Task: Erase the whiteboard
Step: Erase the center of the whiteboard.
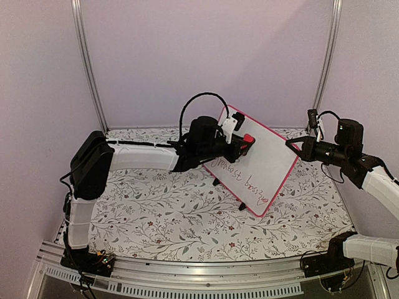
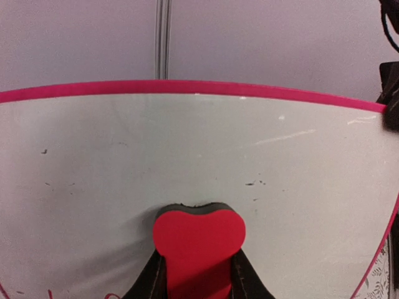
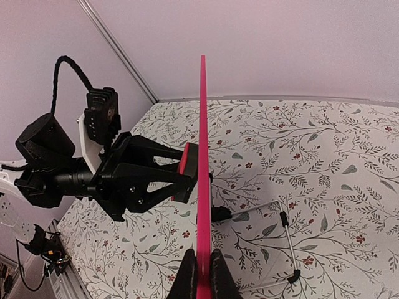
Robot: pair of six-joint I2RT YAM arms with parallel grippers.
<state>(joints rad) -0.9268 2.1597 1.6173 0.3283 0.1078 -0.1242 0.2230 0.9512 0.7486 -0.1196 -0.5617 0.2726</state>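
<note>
Rectangular white whiteboard with thin red-pink frame (image 1: 265,159) is standing on its long edge near the middle of the floral-print tablecloth (image 1: 156,218), between the two arms, propped on small black feet (image 1: 242,206). Red handwriting (image 1: 240,177) is running along the lower part of the board face; the upper part is looking mostly wiped, with faint specks showing in the left wrist view. Left gripper (image 1: 243,145) is clamping a small red heart-shaped eraser block with dark felt backing (image 2: 198,233), jaws closed tight on it, and is pressing the felt against the board face above the writing. Right gripper (image 3: 201,277) is pinching the board's right edge, fingers closed on the pink frame from both sides. Right wrist view is showing the board edge-on as one thin pink line.
</note>
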